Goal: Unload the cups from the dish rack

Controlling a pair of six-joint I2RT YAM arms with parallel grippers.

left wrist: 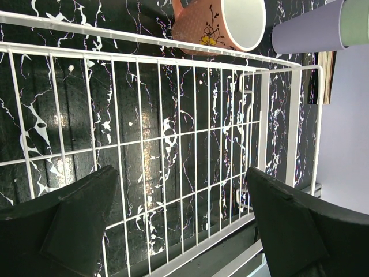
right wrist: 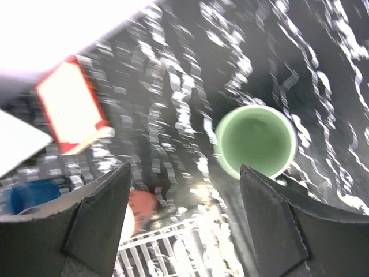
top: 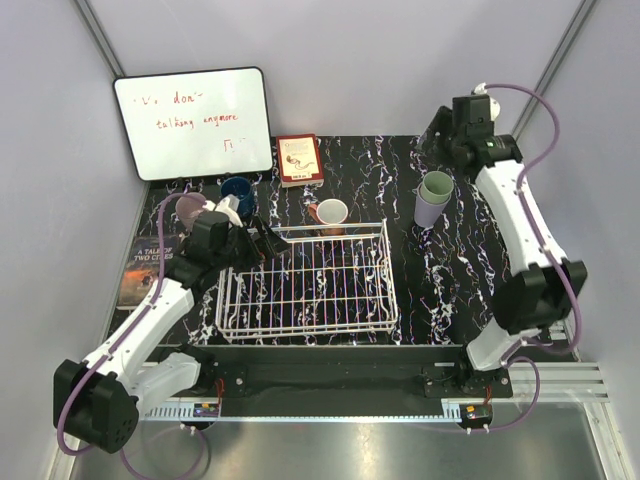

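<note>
1. The right end effector (right wrist: pixel 184 173) hangs over the green cup (right wrist: pixel 256 138) with its fingers apart and nothing held. The cup stands nested in the lavender cup (top: pixel 430 213) on the desk (top: pixel 380 180), at 2 o'clock from the dish rack (left wrist: pixel 294 115).
2. The left end effector (left wrist: pixel 180 173) hovers over the rack near its 10 o'clock corner, fingers apart and empty. No cup shows inside the wires.
3. The terracotta cup (left wrist: pixel 213 26) stands upright just past the far rail at 12 o'clock. The blue cup (top: pixel 238 190) and the mauve cup (top: pixel 190 210) sit off the rack at 10 o'clock.
4. The step in hand looks like clearing away from the stack. Rise straight up with the fingers wide, so neither pad catches the green rim.
5. Swing sideways only once above the rim — a two-cup stack would likely tip if nudged.
6. The right wrist view is blurred, so how far the fingers are above the cup cannot be told.
</note>
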